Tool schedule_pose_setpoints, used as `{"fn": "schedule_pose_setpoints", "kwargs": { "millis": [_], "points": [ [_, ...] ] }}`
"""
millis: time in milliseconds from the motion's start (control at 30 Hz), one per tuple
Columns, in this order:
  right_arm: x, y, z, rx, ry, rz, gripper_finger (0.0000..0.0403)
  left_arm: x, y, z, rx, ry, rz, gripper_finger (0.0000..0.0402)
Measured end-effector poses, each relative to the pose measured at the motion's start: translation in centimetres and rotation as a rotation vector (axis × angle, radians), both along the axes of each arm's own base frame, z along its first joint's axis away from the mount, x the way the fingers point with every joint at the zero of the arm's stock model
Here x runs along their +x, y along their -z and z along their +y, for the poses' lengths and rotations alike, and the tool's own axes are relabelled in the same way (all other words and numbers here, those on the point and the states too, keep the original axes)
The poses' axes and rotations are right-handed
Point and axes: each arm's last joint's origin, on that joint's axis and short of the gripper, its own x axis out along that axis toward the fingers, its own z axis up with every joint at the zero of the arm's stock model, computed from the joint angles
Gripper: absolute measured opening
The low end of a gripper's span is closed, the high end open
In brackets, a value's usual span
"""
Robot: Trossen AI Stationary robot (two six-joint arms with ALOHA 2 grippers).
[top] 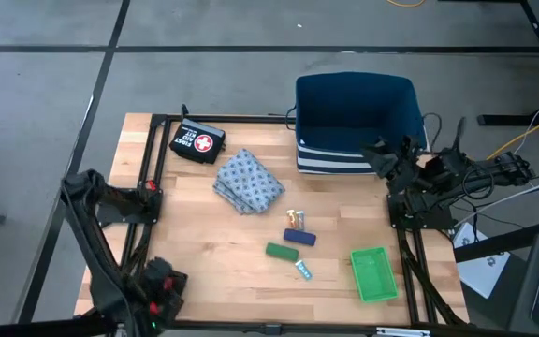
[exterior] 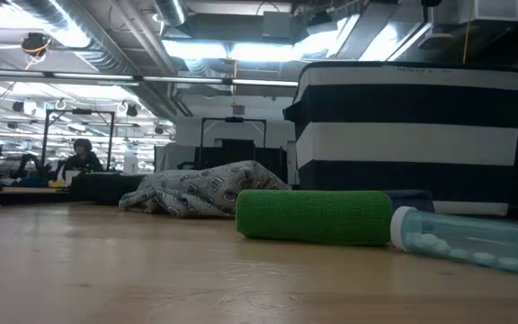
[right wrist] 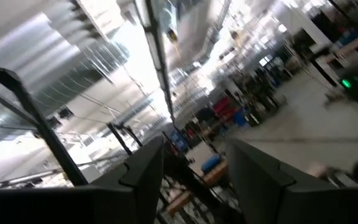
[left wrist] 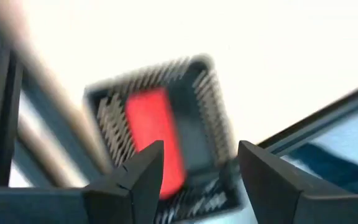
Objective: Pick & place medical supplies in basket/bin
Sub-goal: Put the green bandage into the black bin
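A grey-blue patterned cloth (top: pixel 248 181) lies folded on the wooden table (top: pixel 204 234). Near the middle lie a tiny tan item (top: pixel 296 219), a dark blue piece (top: pixel 299 237), a green roll (top: pixel 283 251) and a teal-white tube (top: pixel 303 271). The low view shows the roll (exterior: pixel 313 216), the tube (exterior: pixel 461 238) and the cloth (exterior: pixel 200 191). A red item in a black holder shows on the table. My left gripper (left wrist: pixel 197 155) is open and empty at the table's near left corner (top: pixel 162 285). My right gripper (right wrist: pixel 194 149) is open and empty beside the bin (top: pixel 382 154).
A blue bin with a striped wall (top: pixel 356 122) stands at the far right. A small green basket (top: pixel 373 274) sits near the right front. A black first-aid pouch (top: pixel 196 143) lies at the far left. A dark frame (top: pixel 148 187) borders the table.
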Motion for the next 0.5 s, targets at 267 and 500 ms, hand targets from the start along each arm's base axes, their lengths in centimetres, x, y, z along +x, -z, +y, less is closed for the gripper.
{"fn": "schedule_pose_setpoints", "kwargs": {
  "millis": [267,500],
  "points": [
    [-0.1,-0.2,-0.1,-0.054,0.058,-0.006,0.0176,2.5,-6.5,9.4,0.258,0.177,-0.454,0.0181],
    [0.5,0.2,0.0,-0.089,0.108,0.050,0.0176,8.1,-8.9,16.0,0.419,0.392,-0.591,0.0167]
  ]
}}
